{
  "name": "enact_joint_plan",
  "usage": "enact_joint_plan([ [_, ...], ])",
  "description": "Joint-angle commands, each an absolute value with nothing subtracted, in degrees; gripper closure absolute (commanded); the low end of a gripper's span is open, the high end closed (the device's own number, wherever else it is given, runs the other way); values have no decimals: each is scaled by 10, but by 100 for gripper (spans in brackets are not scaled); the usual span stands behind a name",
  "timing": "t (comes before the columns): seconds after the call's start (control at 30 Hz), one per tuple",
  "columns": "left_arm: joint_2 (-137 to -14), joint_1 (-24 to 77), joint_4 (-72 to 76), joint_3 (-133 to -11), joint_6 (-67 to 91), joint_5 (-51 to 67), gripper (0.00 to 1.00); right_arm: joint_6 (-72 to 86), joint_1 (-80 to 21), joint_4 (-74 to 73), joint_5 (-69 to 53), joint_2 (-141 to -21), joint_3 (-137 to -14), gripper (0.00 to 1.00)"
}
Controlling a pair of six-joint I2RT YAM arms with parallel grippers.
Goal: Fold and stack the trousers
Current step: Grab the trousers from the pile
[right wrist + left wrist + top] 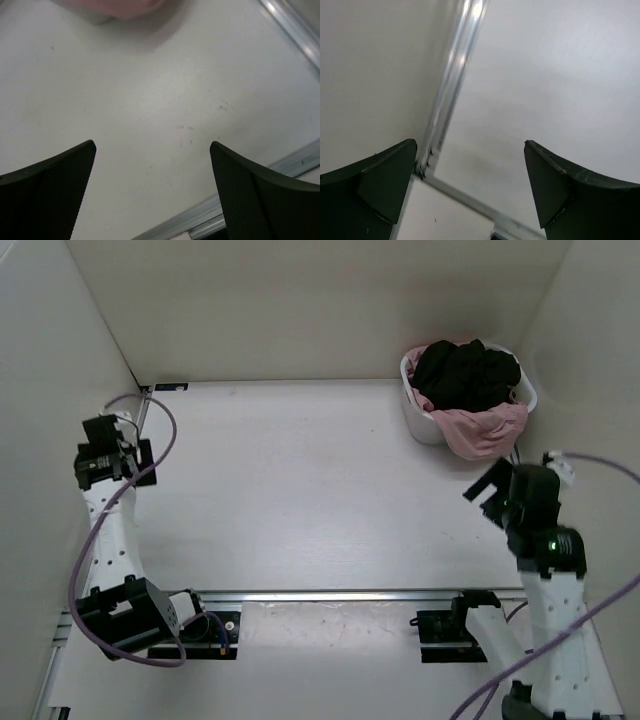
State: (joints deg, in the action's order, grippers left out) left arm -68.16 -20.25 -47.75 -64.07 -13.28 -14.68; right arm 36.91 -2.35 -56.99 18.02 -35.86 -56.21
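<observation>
Trousers (466, 375) heaped in basket (422, 423) — pink pair (487, 430) overhanging.

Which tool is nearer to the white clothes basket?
Right. The right tool is close to the basket, on its near side; the left tool is far across the table.

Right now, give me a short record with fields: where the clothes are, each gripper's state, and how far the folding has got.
clothes: black garment and pink garment heaped in the white plastic basket, far right; pink one hangs over its rim
left gripper: open, empty, by the far-left wall
right gripper: open, empty, near the basket
folding: not started; nothing laid on the white table
</observation>
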Motion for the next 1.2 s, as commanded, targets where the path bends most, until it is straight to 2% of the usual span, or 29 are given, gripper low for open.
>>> enact_joint_plan([
  [0.0, -680, -200, -493, -767, -124, -72, 0, 240, -25, -438, 192, -527, -690, 1],
  [0.03, -680, -200, -493, -782, -124, -45, 0, 224, -25, -438, 200, -620, -773, 1],
  [0.1, -696, -200, -493, -814, -124, 41, 0, 187, -19, -432, 229, -756, -856, 1],
  [0.13, -701, -200, -493, -823, -118, 80, 0, 175, -11, -432, 229, -798, -937, 1],
  [0.3, -743, -200, -493, -843, -112, 132, 0, 168, 21, -412, 189, -1044, -1168, 1],
  [0.33, -744, -200, -493, -836, -112, 132, 0, 168, 26, -428, 189, -1127, -1218, 1],
  [0.37, -750, -200, -493, -831, -112, 132, 0, 168, 26, -428, 182, -1166, -1309, 1],
  [0.4, -757, -200, -493, -823, -112, 132, 0, 168, 26, -428, 176, -1228, -1343, 1],
  [0.5, -768, -195, -493, -808, -112, 107, 0, 181, 32, -382, 168, -1287, -1366, 1],
  [0.57, -768, -195, -493, -802, -112, 100, 1, 193, 32, -358, 159, -1293, -1354, 1],
  [0.6, -768, -195, -493, -802, -112, 95, 1, 199, 32, -358, 153, -1300, -1347, 4],
  [0.63, -768, -195, -493, -797, -112, 95, 1, 200, 32, -346, 142, -1300, -1341, 20],
  [0.67, -768, -195, -493, -792, -112, 95, 1, 200, 32, -339, 132, -1292, -1322, 30],
  [0.7, -768, -195, -493, -792, -112, 90, 1, 193, 32, -332, 126, -1275, -1311, 44],
  [0.73, -768, -195, -493, -786, -112, 90, 1, 192, 32, -327, 126, -1264, -1301, 64],
  [0.77, -768, -195, -493, -786, -112, 84, 1, 192, 32, -322, 126, -1237, -1284, 95],
  [0.8, -762, -195, -493, -786, -112, 84, 1, 192, 32, -322, 135, -1218, -1275, 100],
  [1.03, -723, -195, -498, -775, -112, 84, 2, 121, -30, -266, 233, -986, -1166, 100],
  [1.17, -697, -195, -510, -764, -118, 84, 2, 61, -133, -224, 249, -828, -1124, 100],
])
